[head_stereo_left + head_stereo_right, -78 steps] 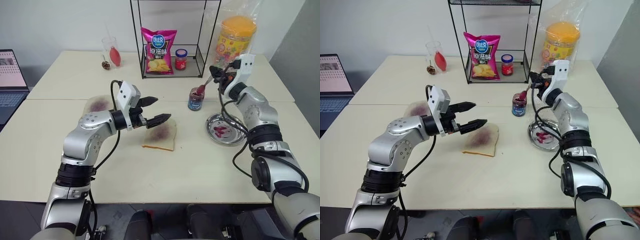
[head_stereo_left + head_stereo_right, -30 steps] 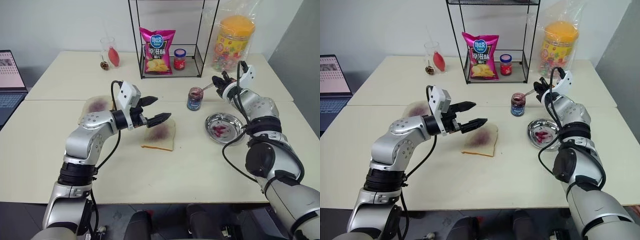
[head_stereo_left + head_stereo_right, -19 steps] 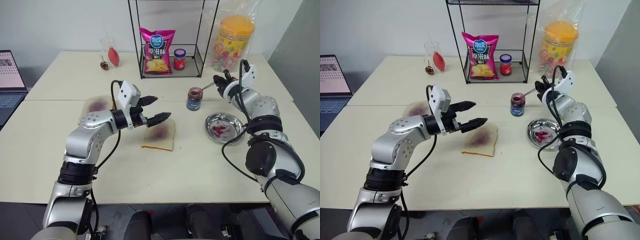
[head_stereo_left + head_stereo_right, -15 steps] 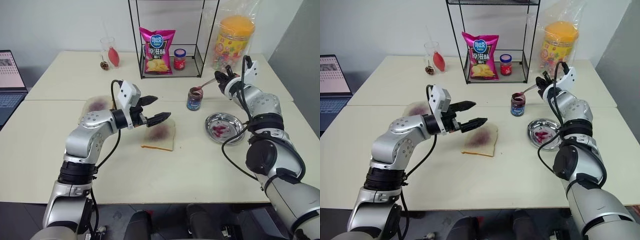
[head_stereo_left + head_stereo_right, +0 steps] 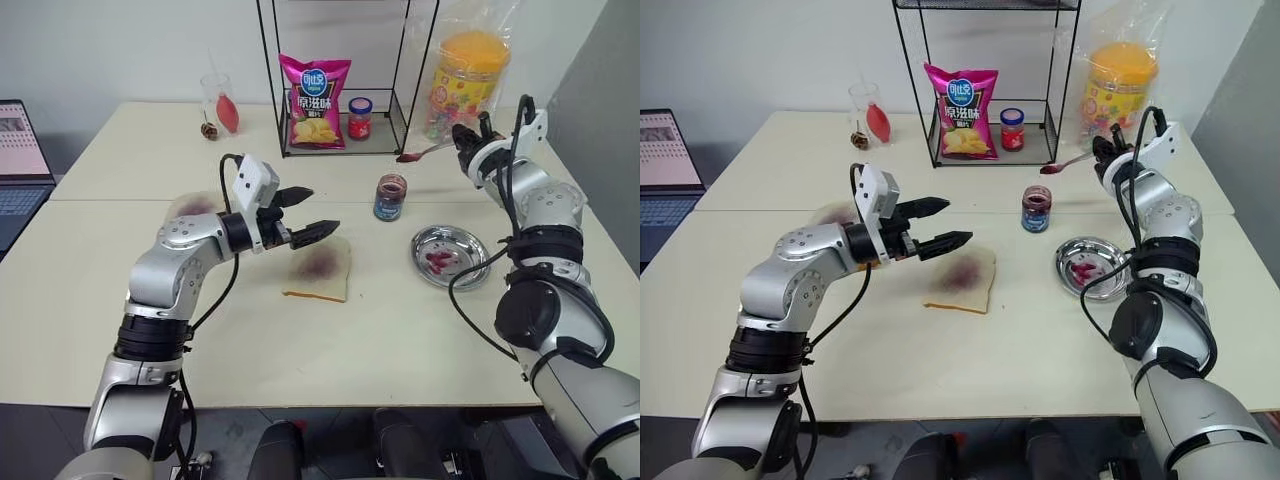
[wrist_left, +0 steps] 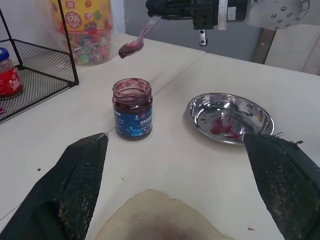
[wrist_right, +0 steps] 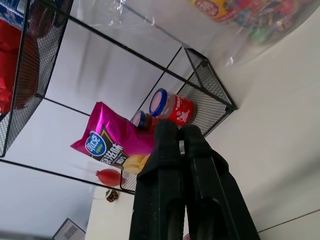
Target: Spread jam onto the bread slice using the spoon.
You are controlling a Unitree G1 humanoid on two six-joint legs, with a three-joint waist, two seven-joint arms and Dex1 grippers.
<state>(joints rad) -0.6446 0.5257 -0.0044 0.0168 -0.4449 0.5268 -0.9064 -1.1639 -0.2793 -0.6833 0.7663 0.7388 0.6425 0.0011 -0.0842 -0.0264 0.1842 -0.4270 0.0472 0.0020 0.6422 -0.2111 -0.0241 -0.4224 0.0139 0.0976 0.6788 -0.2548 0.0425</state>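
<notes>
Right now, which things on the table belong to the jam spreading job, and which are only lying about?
For the job:
jam jar
spoon, in the right claw
bread slice

Lying about:
chips bag
blue-lidded jar
metal dish
candy tub
laptop

spoon (image 5: pixel 424 153) lifted from jam (image 5: pixel 390 197), seemingly loaded

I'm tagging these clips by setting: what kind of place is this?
Probably a lab or office set up for a food-prep demo, not a home kitchen: plain pale tables, a laptop at one edge, and a wire rack staged with a chips bag.
</notes>
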